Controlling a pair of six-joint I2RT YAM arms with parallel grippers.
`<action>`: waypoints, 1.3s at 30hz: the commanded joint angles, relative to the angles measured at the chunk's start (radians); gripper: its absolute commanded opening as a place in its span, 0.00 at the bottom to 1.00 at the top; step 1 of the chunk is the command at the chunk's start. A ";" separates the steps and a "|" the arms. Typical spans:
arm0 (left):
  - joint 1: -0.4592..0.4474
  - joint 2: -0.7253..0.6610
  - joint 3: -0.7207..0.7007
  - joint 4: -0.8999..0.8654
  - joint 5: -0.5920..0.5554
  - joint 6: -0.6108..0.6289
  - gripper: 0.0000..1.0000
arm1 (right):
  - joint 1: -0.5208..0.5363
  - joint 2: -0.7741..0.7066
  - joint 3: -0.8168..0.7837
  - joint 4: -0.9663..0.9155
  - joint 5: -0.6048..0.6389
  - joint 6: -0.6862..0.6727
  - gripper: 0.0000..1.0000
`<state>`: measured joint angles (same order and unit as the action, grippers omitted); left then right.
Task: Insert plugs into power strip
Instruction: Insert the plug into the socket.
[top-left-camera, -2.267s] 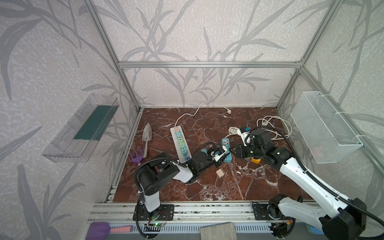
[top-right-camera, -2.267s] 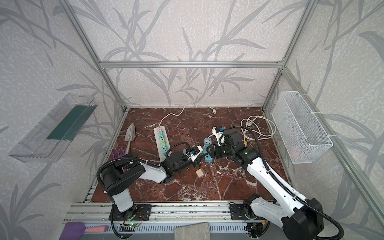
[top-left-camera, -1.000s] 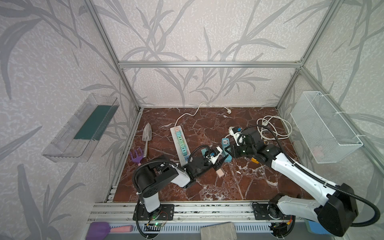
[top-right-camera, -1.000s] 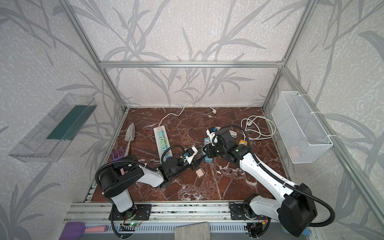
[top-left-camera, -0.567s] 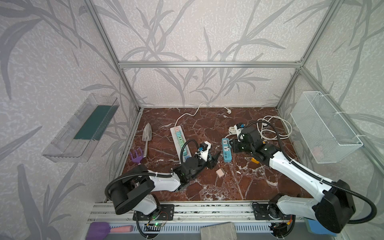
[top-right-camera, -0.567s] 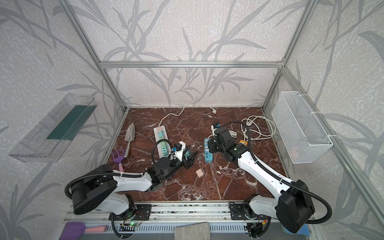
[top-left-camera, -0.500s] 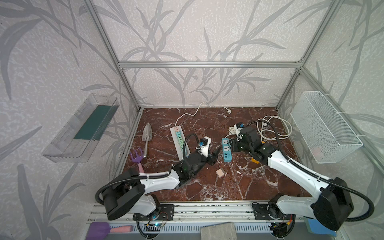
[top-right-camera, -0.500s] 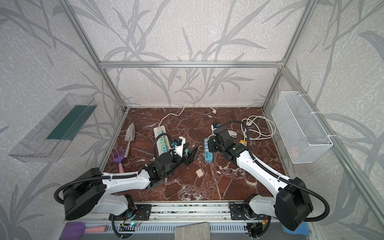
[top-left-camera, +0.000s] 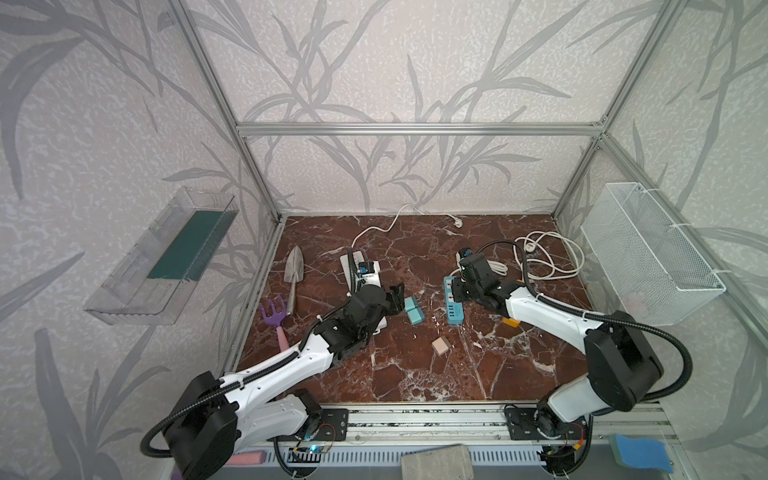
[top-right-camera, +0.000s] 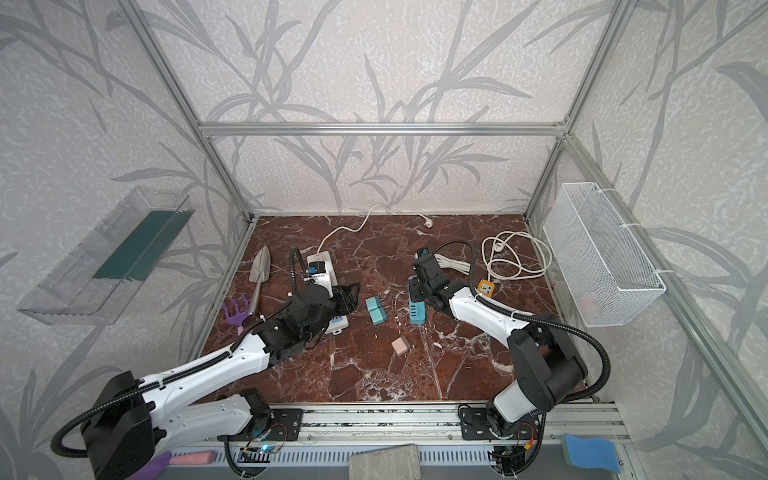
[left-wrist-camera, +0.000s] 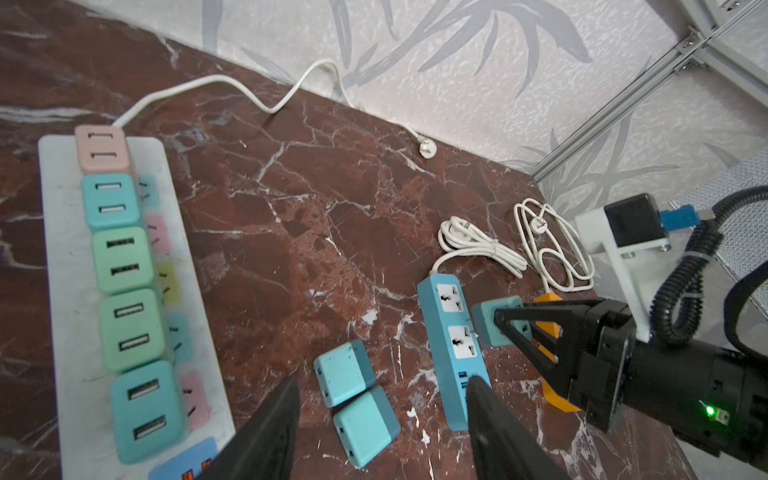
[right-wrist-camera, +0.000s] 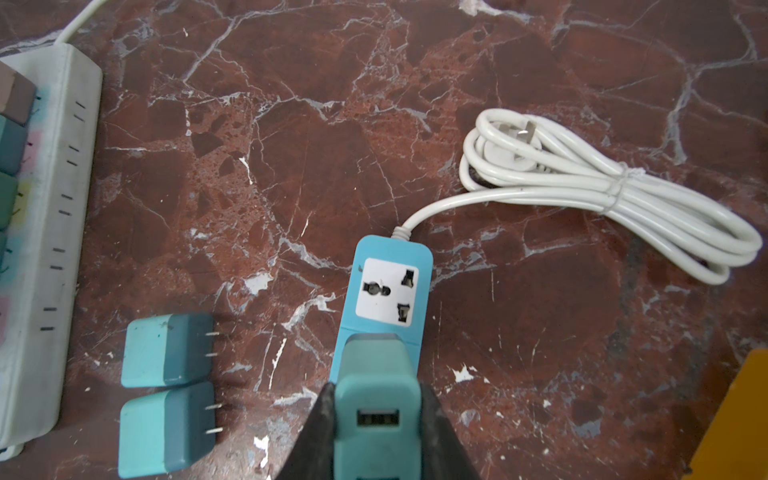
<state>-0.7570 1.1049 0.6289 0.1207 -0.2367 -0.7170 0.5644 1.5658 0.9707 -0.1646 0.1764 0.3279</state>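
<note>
Now my right hand (right-wrist-camera: 376, 397) pinches a teal plug (left-wrist-camera: 484, 318) above the blue strip (right-wrist-camera: 388, 253) to seat it; my left hand (left-wrist-camera: 382, 382) waits spread, empty.

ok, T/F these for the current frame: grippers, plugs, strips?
1. Right gripper is shut on a teal plug. True.
2. Left gripper holds a plug. False: open, empty.
3. White strip carries five plugs. True.
4. Every blue strip socket is filled. False: the socket by its cord is empty.
5. The loose pink plug sits in the basket. False: it lies on the table.
</note>
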 joint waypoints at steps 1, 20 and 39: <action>0.006 -0.037 -0.006 -0.008 0.032 -0.068 0.64 | -0.006 0.035 0.055 0.033 0.041 -0.025 0.00; 0.041 -0.040 -0.069 0.061 0.055 -0.115 0.64 | -0.039 0.135 0.109 0.014 0.085 -0.043 0.00; 0.053 -0.042 -0.081 0.071 0.048 -0.105 0.64 | -0.045 0.306 0.157 -0.130 0.034 -0.009 0.00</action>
<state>-0.7109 1.0679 0.5709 0.1730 -0.1806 -0.8127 0.5228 1.8046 1.1618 -0.1925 0.2291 0.2996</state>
